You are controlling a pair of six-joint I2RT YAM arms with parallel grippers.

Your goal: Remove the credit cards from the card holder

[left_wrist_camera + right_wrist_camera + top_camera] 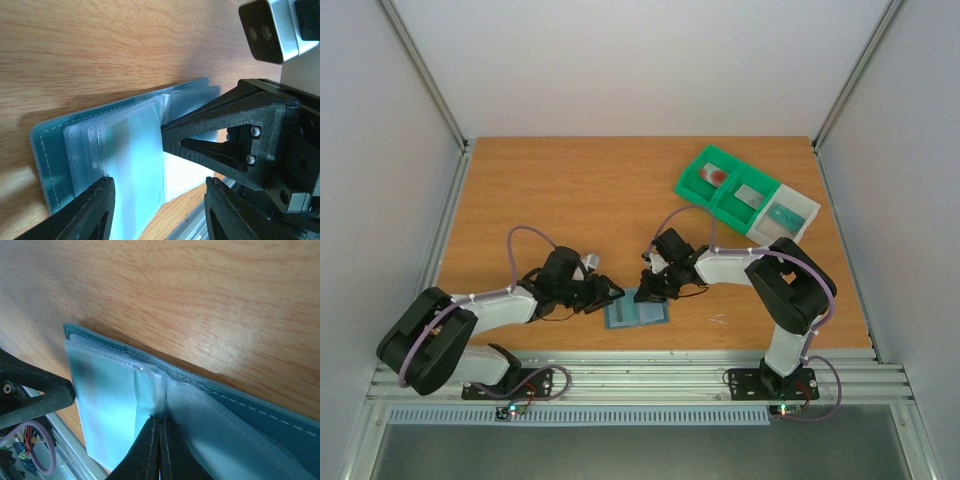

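Note:
The slate-blue card holder (637, 311) lies open on the table near the front edge, its frosted clear sleeves facing up (130, 160). I cannot tell whether a card is inside them. My left gripper (611, 293) is open, and its two fingers straddle the near edge of the left sleeves (160, 212). My right gripper (651, 290) is shut, with its tips pressed on the holder's middle fold (160, 420); it shows in the left wrist view as a black wedge (220, 135). A reddish-pink card (713, 174), a grey card (750, 195) and a teal card (785, 214) lie in the bins.
A row of two green bins (698, 182) and a white bin (798, 215) stands at the back right. The table's aluminium front rail (650, 375) runs just in front of the card holder. White walls enclose the table on three sides.

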